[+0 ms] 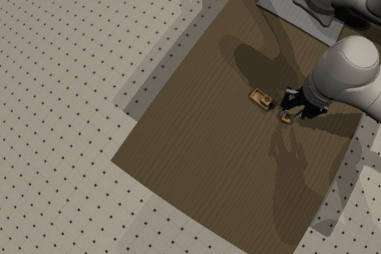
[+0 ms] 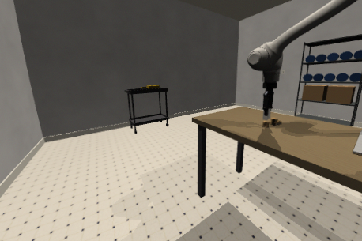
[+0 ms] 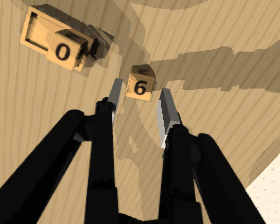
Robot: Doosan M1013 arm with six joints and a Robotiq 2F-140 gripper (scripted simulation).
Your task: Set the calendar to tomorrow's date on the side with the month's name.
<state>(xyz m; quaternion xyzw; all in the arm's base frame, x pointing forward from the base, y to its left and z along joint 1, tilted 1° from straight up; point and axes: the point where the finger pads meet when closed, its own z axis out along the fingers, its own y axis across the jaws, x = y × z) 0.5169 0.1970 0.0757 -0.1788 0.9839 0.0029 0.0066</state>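
A wooden tray [image 3: 46, 32] lies flat on the table; it also shows in the top view [image 1: 260, 97]. One cube showing 0 [image 3: 65, 51] stands in the tray's right end. A second cube showing 6 [image 3: 140, 82] stands on the table outside the tray, to its right; it also shows in the top view [image 1: 286, 117]. My gripper [image 3: 140, 94] points down over this loose cube. Its fingers stand partly apart, one on each side of the cube, with a gap on both sides. It holds nothing. In the exterior view the gripper [image 2: 267, 117] hangs just above the table.
The arm's grey base plate [image 1: 299, 5] sits at the table's far corner. A black cart [image 2: 147, 103] stands by the back wall and a shelf rack [image 2: 332, 80] with boxes stands behind the table. The table's edge shows at the wrist view's lower right.
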